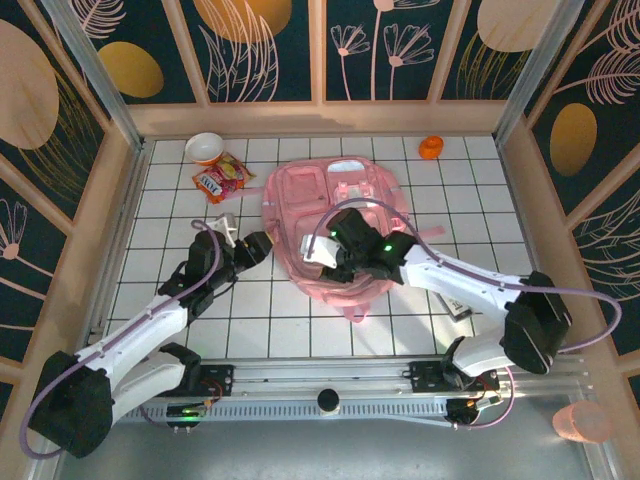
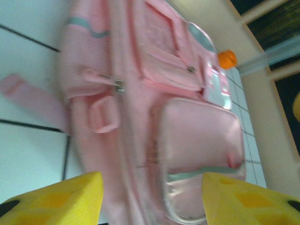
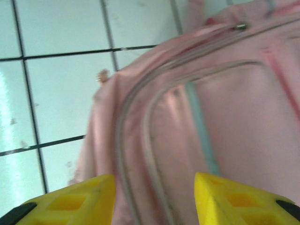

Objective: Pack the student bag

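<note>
Your student bag [image 1: 322,188] [image 2: 187,131] [image 3: 234,117] lay flat on the white tiled worktop [image 1: 280,325], about midway between its left and right edges, with its pockets facing up. Your left tool [image 1: 262,244] [image 2: 152,190] sat just beside the bag's left side, its 2 yellow fingers [image 2: 61,199] apart and clamped on nothing. Your right tool [image 1: 320,254] [image 3: 154,190] was over the bag's near part, fingers likewise apart, the pink fabric unpinched. 1 bowl [image 1: 205,148] and 1 snack packet [image 1: 222,181] lay toward the far-left corner.

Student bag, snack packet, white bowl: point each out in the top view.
student bag [image 1: 300,205]: top external view, left front panel.
snack packet [image 1: 221,180]: top external view, wrapper middle.
white bowl [image 1: 204,147]: top external view, bare inside.
</note>
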Controlling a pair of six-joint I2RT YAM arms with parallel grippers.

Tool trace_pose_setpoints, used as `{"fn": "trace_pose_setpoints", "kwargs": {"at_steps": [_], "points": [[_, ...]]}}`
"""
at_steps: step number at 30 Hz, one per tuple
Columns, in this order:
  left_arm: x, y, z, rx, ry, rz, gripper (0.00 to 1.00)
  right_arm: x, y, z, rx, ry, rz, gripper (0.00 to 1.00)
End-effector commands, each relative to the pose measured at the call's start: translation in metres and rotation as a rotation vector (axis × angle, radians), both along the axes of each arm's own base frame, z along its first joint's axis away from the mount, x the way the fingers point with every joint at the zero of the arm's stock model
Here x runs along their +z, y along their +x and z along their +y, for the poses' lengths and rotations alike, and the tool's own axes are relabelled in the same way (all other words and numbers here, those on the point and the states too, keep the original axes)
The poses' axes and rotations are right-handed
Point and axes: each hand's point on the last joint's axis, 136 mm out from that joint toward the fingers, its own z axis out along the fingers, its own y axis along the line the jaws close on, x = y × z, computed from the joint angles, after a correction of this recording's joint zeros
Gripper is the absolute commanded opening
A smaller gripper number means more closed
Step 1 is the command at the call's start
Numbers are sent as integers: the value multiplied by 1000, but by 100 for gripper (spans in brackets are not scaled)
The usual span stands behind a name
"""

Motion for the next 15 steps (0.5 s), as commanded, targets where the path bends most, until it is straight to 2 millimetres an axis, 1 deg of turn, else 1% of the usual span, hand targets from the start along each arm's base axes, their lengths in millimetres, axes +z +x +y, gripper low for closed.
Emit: {"fn": "trace_pose_setpoints", "kwargs": {"at_steps": [1, 4, 7, 11, 14, 15], "points": [[1, 3, 15, 99, -43, -11, 57, -19, -11, 5, 28, -62, 38, 48], [0, 4, 20, 119, -30, -20, 56, -36, -14, 7, 27, -94, 59, 49], [-2, 6, 19, 117, -25, -17, 56, -43, -15, 9, 34, -110, 75, 51], [-4, 9, 15, 103, -17, -9, 56, -38, -24, 14, 75, -95, 91, 52], [-7, 10, 14, 95, -4, -4, 56, -32, -38, 16, 123, -97, 85, 52], [-8, 11, 14, 91, 1, -1, 56, -33, -44, 15, 137, -109, 81, 52]]}}
